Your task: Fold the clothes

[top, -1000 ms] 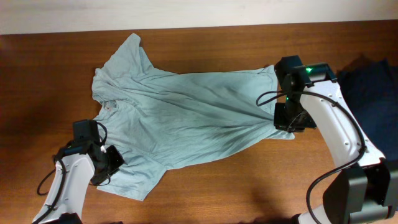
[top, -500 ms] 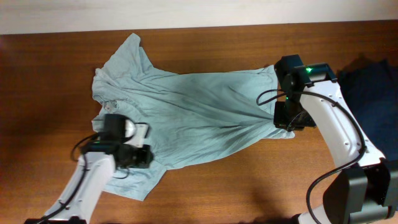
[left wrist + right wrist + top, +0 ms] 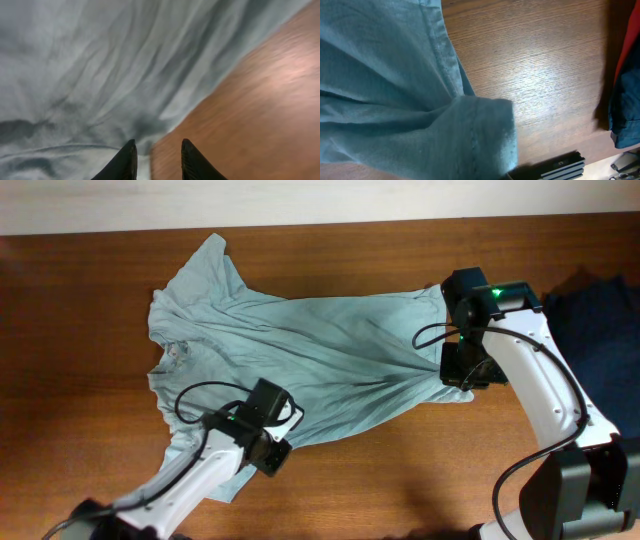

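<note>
The left gripper (image 3: 156,156) hangs with its two dark fingers (image 3: 126,161) a little apart and nothing between them, over the lower edge of the T-shirt (image 3: 300,350), where thin, wrinkled grey-blue cloth meets bare wood. The right gripper (image 3: 462,372) is clamped on the shirt's bunched right-hand corner, with creases fanning out from it. The shirt lies spread across the middle of the glossy, brown wood-grain table (image 3: 400,480), with a dark navy garment (image 3: 600,295) heaped at the right edge and a pale strip (image 3: 300,200) along the far side.
</note>
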Action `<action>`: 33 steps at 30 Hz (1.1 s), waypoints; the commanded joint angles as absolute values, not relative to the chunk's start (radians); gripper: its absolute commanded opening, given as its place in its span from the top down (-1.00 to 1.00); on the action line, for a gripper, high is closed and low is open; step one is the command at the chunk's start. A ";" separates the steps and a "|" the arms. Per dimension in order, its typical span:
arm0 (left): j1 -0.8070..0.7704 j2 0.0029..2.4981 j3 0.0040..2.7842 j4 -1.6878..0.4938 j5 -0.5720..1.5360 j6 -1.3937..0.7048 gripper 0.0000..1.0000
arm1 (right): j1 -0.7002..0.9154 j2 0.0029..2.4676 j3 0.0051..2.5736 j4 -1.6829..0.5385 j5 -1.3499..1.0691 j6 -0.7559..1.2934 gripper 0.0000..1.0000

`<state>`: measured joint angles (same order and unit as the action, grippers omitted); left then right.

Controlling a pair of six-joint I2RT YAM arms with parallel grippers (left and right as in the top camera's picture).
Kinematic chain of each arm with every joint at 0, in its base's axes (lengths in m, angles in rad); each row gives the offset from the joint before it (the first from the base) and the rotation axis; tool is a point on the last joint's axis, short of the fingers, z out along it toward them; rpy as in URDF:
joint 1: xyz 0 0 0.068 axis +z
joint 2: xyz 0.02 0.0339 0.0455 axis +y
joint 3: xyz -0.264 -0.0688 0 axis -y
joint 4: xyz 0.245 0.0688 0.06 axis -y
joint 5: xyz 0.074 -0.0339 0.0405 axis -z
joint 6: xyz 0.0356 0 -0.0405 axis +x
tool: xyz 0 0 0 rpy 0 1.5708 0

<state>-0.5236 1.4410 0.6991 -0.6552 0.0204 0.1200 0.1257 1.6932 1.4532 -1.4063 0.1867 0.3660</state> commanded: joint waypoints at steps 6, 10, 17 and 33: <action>-0.531 1.583 0.700 -0.636 -0.114 0.083 0.24 | 0.123 1.680 1.467 -1.406 0.215 0.375 0.92; -0.531 1.595 0.709 -0.640 -0.137 0.083 0.85 | 0.123 1.680 1.467 -1.406 0.215 0.375 0.92; -0.509 1.569 0.959 -0.886 -0.274 0.015 1.00 | 0.123 1.680 1.467 -1.406 0.215 0.375 0.92; -0.385 1.557 1.114 -1.011 -0.363 0.030 1.00 | 0.122 1.680 1.467 -1.346 0.104 0.177 0.92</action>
<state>-0.3920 1.5688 1.1099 -1.0069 -0.3313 0.0334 0.1257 1.6932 1.4532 -1.3773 0.1818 0.3256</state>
